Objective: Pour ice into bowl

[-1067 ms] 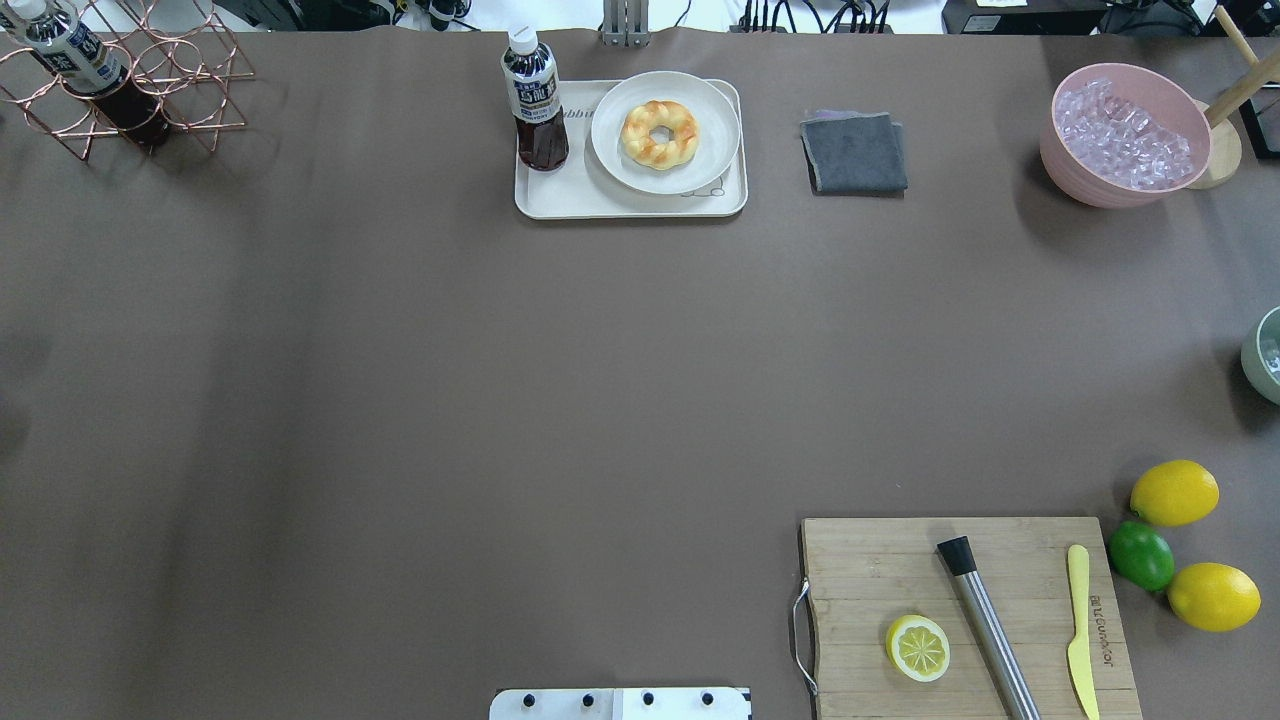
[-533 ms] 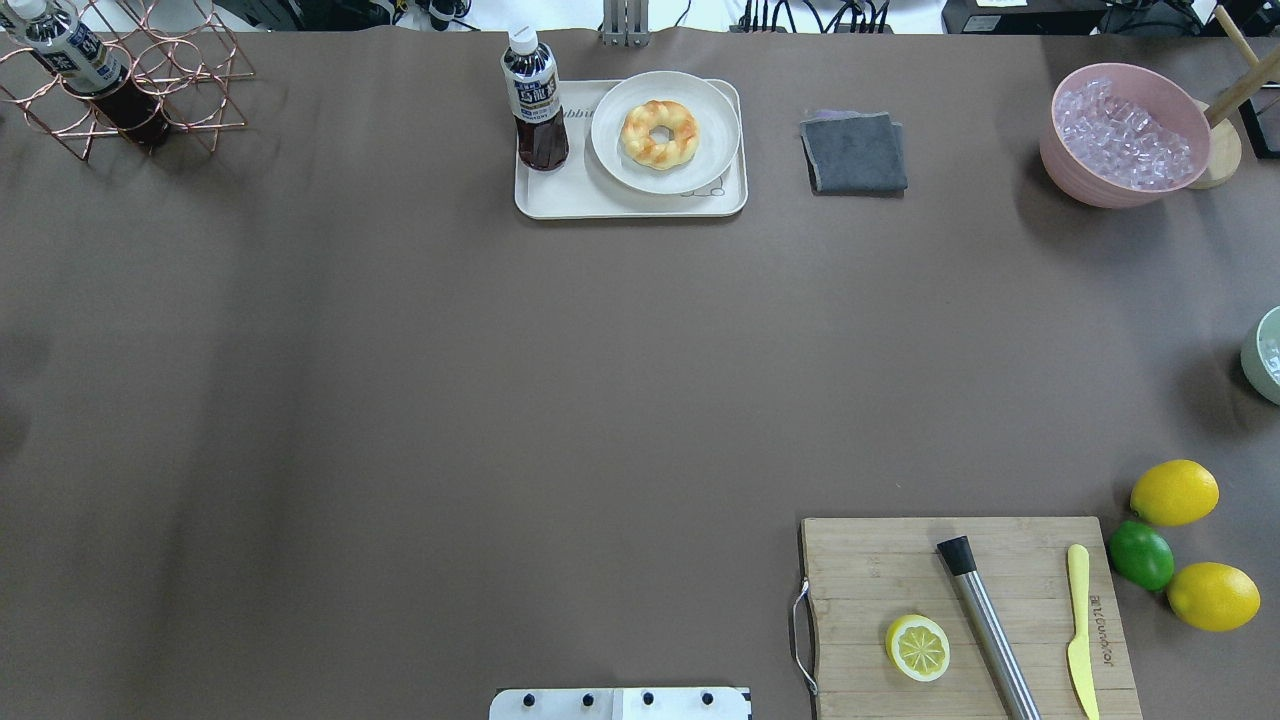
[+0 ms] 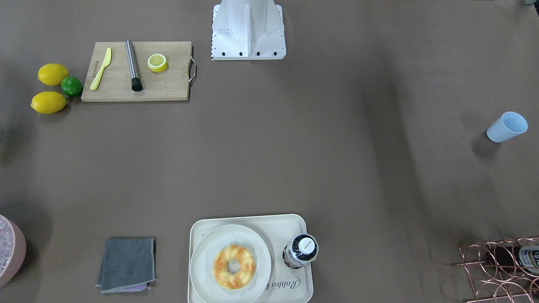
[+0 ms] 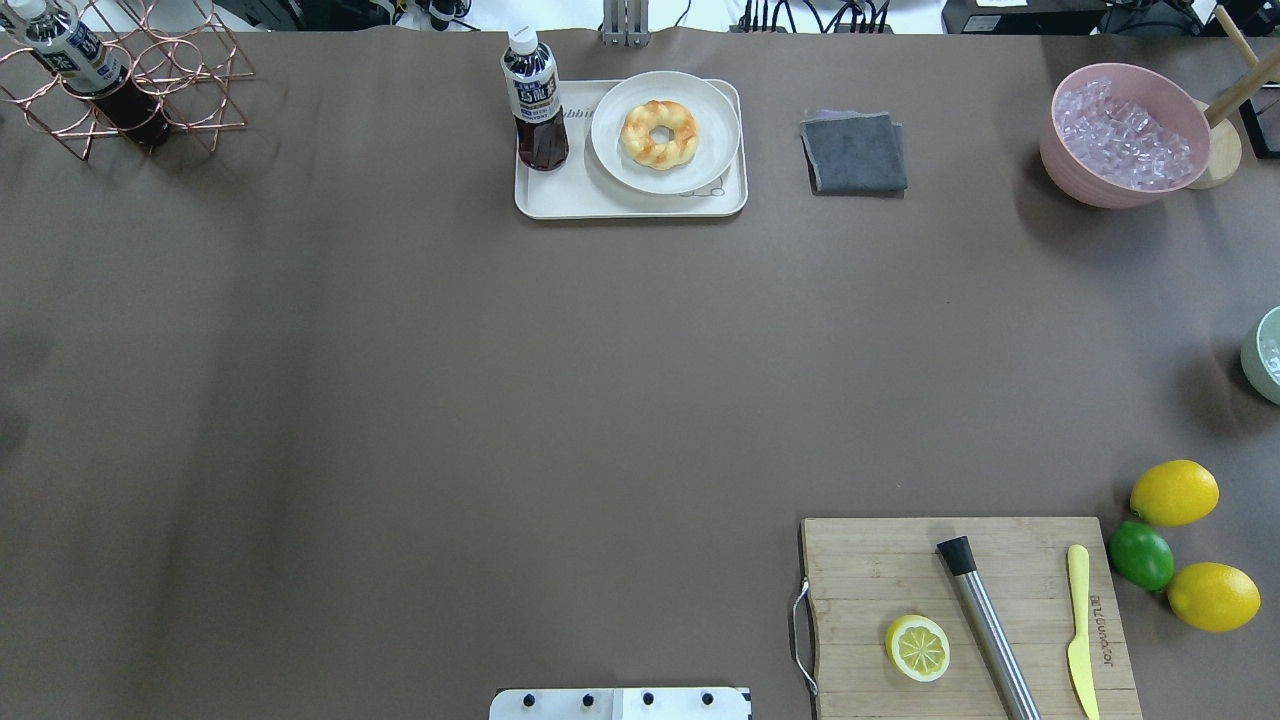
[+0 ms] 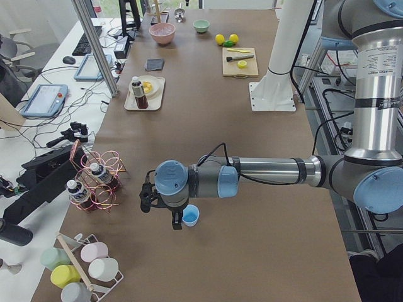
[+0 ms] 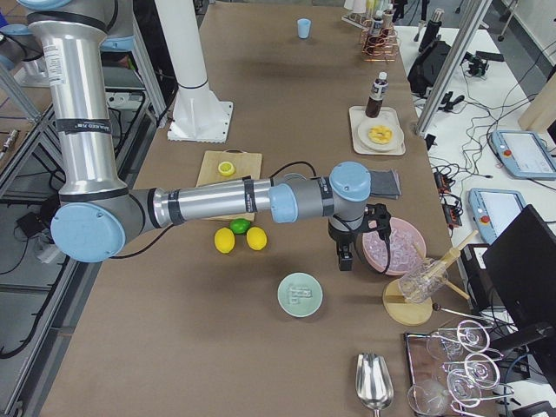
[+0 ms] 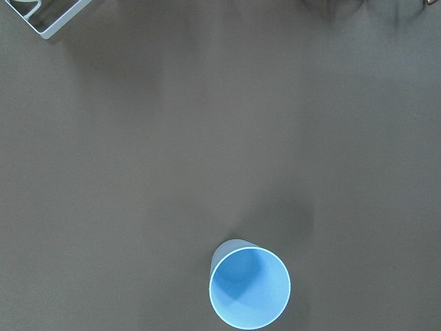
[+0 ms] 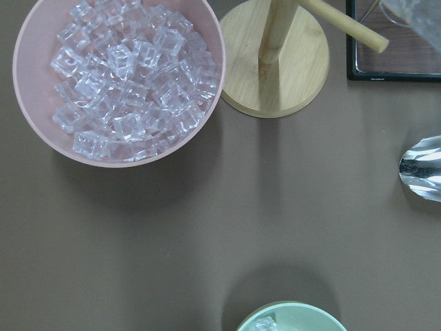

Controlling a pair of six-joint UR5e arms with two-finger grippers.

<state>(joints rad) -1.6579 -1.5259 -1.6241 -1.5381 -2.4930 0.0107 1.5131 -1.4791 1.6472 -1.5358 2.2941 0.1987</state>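
The mint-green bowl [image 6: 287, 306] stands on the brown table near the robot's right end, cut by the edge of the overhead view [image 4: 1253, 360]. A few clear ice cubes [image 6: 303, 293] lie in the bowl [image 8: 306, 314], and one ice cube [image 8: 265, 323] shows in the right wrist view. My right gripper [image 6: 358, 252] hangs between the bowl and the pink tub; I cannot tell if it is open or shut. My left gripper [image 5: 161, 214] hovers beside an upright, empty pale blue cup [image 7: 249, 283]; its state also cannot be told.
A pink tub [image 4: 1062, 168] heaped with ice stands at the far right, beside a wooden stand [image 8: 275, 62] and a metal scoop [image 8: 422, 169]. A cutting board [image 4: 960, 610], lemons [image 4: 1174, 492] and a lime [image 4: 1141, 555] lie nearby. Tray [image 4: 560, 195], grey cloth [image 4: 855, 152] and bottle rack [image 4: 150, 70] line the far edge.
No object on the table has moved in the overhead view; only the shadow left of the bowl has shifted a little.
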